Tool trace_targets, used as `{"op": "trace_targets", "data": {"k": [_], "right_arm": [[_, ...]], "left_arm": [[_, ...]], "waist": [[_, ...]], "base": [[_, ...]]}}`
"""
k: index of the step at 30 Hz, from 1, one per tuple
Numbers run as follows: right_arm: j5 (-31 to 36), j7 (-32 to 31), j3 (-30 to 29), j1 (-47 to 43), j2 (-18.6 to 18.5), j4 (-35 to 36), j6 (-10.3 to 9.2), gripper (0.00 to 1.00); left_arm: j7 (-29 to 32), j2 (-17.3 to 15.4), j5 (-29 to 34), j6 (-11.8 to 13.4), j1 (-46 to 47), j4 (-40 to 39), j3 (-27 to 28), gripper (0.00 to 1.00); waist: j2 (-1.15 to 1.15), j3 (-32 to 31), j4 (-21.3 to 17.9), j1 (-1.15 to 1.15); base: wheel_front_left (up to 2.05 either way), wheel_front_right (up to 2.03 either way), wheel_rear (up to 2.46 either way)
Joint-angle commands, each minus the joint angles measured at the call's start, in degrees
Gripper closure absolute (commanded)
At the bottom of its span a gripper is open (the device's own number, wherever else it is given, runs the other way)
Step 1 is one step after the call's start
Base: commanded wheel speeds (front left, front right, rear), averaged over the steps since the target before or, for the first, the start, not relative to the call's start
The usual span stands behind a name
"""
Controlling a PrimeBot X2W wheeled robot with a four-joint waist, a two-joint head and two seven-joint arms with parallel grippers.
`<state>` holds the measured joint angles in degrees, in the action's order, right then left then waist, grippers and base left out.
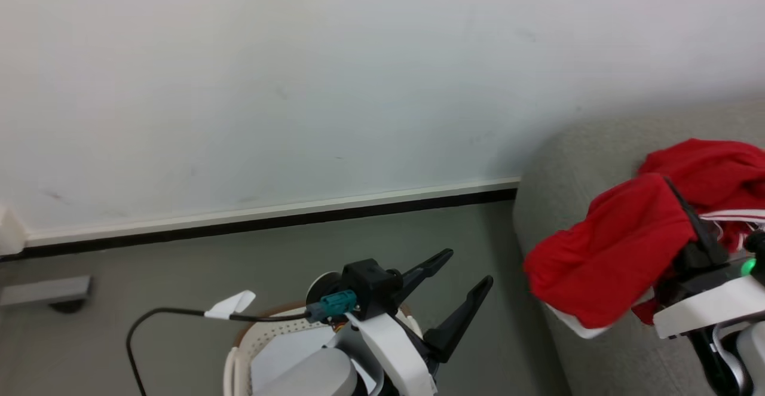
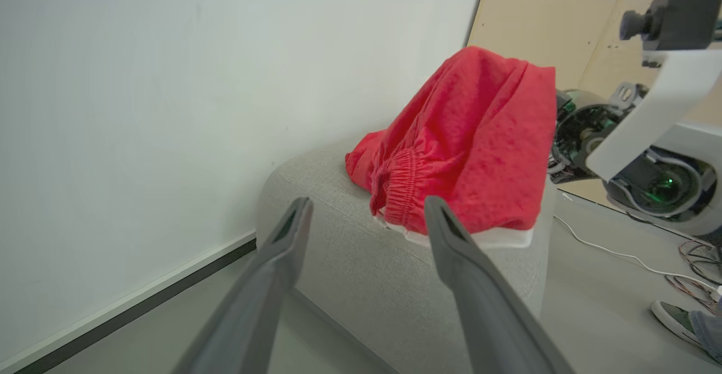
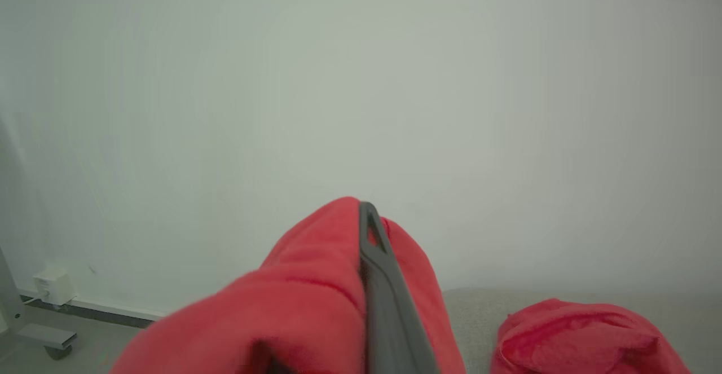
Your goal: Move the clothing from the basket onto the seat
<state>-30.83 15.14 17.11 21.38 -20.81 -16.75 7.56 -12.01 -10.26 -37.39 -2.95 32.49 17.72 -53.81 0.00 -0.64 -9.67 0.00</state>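
A red garment of the clothing (image 1: 609,252) hangs over the left end of the grey seat (image 1: 574,163), with its white trim at the lower edge. My right gripper (image 1: 664,192) is shut on it; in the right wrist view one dark finger (image 3: 377,272) stands out of the red fabric (image 3: 316,306), the other is hidden. A second red garment (image 1: 711,166) lies on the seat behind it (image 3: 581,334). My left gripper (image 1: 447,285) is open and holds nothing, above the cream basket (image 1: 263,333) at the bottom edge. It points at the held garment (image 2: 479,148).
A plain white sheet (image 1: 287,351) lies in the basket. A black cable with a white tag (image 1: 230,304) loops over the floor at the left. A grey wheeled base (image 1: 48,291) stands by the white wall. A person's shoe (image 2: 674,317) and loose wires (image 2: 699,255) lie beyond the seat.
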Motion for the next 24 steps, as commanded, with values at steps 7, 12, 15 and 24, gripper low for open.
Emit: {"op": "trace_targets", "data": {"k": [7, 12, 15, 24], "right_arm": [[-1.0, 0.0, -3.9, -3.4, -0.8, 3.2, -0.15, 1.00], [0.2, 0.0, -6.3, -5.0, -0.9, 5.6, -0.15, 1.00], [0.9, 0.0, -7.8, -6.2, -0.1, 7.1, -0.15, 1.00], [1.7, 0.0, -9.9, -7.2, 0.9, 9.3, -0.15, 1.00]], "left_arm": [[-0.6, -0.8, 0.3, 0.9, -0.3, 0.2, 0.2, 0.00], [-0.9, -1.1, 1.0, 1.2, 0.8, 0.0, 0.3, 0.00], [-1.0, -1.3, 1.5, 1.3, 1.4, -0.1, 0.3, 0.00], [-1.8, -1.8, 3.8, 2.0, 2.5, -0.6, -0.4, 0.00]], "waist": [[0.00, 1.5, -7.1, 0.00], [0.00, 3.3, -10.4, 0.00], [0.00, 4.4, -12.0, 0.00], [0.00, 6.2, -14.6, 0.00]], "base": [[0.00, 0.00, 0.00], [0.00, 0.00, 0.00], [0.00, 0.00, 0.00], [0.00, 0.00, 0.00]]}}
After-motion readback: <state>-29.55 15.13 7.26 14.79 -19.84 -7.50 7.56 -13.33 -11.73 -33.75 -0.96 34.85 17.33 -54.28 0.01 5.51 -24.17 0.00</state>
